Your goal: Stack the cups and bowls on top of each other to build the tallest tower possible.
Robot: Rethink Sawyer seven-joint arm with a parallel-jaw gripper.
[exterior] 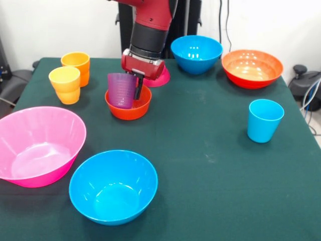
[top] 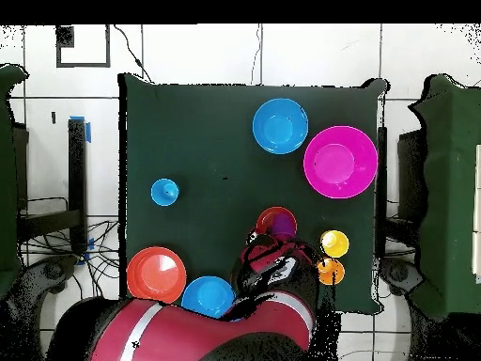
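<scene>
While pincer point(exterior: 136, 85) grips purple cup point(exterior: 121, 90) (mid-table).

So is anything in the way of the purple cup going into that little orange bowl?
Nothing visible is. The end effector holds the purple cup by its rim, right at the small orange-red bowl, with the cup's bottom already inside it. The bowl holds nothing else.

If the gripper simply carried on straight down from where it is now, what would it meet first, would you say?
Probably the small orange-red bowl. The gripper points down, holding the purple cup by its rim, and the cup already sits inside that bowl, though contact with the bowl's floor is unclear.
</scene>
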